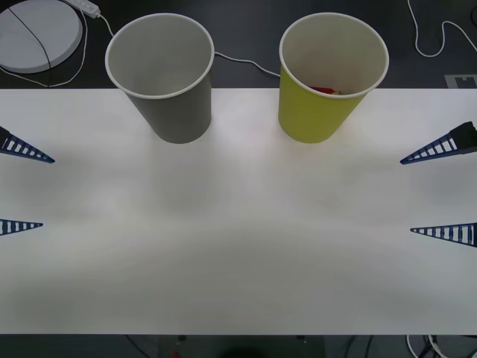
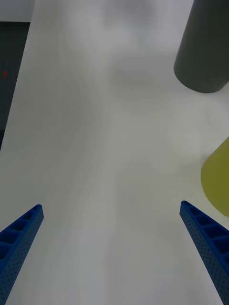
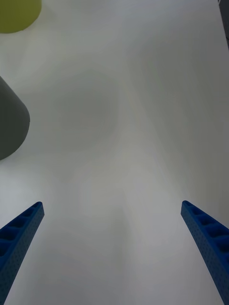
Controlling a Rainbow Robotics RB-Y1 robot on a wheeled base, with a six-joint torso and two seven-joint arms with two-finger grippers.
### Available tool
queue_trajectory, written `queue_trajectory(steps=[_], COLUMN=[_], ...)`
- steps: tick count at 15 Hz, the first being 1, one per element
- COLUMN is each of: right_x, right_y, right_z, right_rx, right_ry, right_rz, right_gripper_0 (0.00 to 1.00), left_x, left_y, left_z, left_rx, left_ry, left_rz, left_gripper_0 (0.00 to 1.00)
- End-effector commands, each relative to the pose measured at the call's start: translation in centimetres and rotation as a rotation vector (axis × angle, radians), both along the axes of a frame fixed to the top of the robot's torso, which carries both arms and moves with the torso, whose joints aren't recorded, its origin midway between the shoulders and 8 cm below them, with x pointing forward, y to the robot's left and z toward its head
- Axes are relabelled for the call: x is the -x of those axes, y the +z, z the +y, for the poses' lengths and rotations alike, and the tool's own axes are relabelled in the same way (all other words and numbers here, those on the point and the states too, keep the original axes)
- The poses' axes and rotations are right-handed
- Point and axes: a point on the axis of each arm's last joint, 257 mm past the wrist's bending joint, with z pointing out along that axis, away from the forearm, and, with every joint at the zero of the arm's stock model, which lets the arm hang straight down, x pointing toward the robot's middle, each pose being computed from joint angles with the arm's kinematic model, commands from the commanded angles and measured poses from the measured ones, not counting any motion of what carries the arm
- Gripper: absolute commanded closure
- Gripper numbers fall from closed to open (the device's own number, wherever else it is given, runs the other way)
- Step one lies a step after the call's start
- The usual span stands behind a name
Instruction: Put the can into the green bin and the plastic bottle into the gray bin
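The gray bin (image 1: 168, 74) stands upright at the back of the table, left of centre, and its pale inside looks bare from here. The green bin (image 1: 328, 78) stands upright to its right. A sliver of orange-red, the can (image 1: 325, 90), shows low inside the green bin. The plastic bottle is out of view. My left gripper (image 1: 46, 192) hovers open at the table's left edge, nothing between its fingers. My right gripper (image 1: 408, 196) hovers open at the right edge, also holding nothing. Both wrist views look across bare table towards the gray bin (image 2: 202, 52) (image 3: 10, 124) and green bin (image 2: 218, 183) (image 3: 16, 14).
The white table (image 1: 238, 246) stretches wide between the two grippers and in front of the bins. Behind it, on the dark floor, lie a round white disc (image 1: 33, 33) with a cable and a white cable (image 1: 440, 37) at the back right.
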Motion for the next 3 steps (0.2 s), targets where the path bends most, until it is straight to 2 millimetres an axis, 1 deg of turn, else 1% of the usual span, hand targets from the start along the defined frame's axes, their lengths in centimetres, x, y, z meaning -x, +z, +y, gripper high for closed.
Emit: queue_trajectory(steps=[1, 3], right_x=[0.00, 0.00], right_y=[0.00, 0.00], right_z=[0.00, 0.00], right_rx=[0.000, 0.000], right_ry=[0.000, 0.000], right_rz=[0.000, 0.000], right_gripper_0=[0.00, 0.00], left_x=[0.00, 0.00], left_y=[-0.06, -0.06], left_z=[0.03, 0.03], left_rx=[-0.002, -0.002], left_ry=[0.000, 0.000], left_rz=[0.001, 0.001], left_gripper_0=[0.00, 0.00])
